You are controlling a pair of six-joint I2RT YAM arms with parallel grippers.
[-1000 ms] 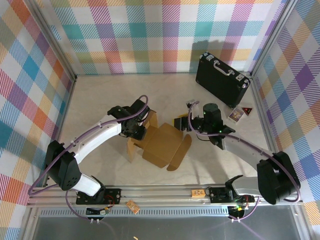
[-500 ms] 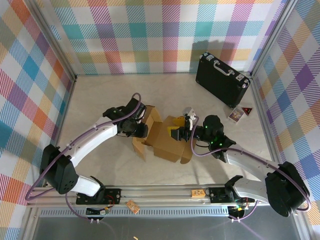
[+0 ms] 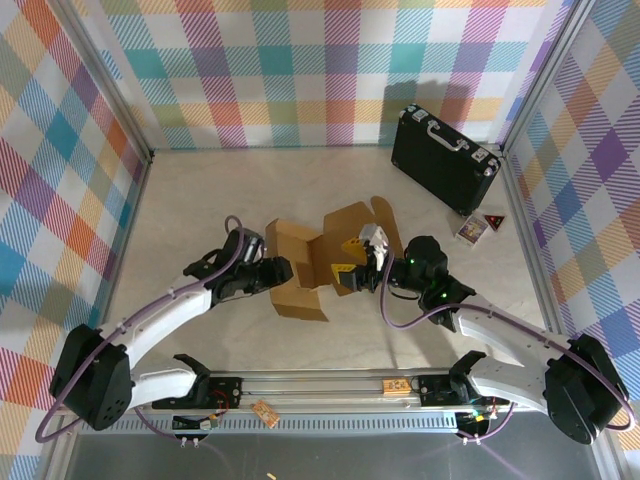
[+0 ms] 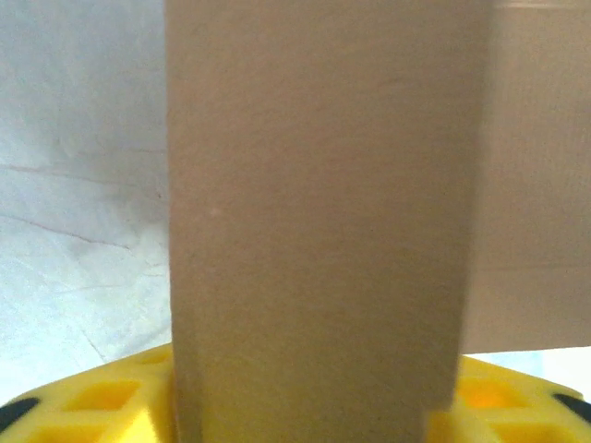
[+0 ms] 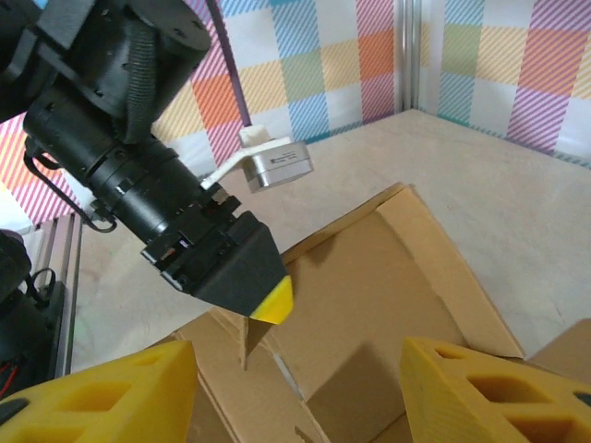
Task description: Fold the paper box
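Noted: right gripper stands spread above the paper box; left gripper astride a flap, hold uncertain. Advise pressing along the crease.

paper box on table | case behind it, rightward

Blurred paper box at lens, left fingers mostly hidden, perhaps gripping it, right fingers cropped
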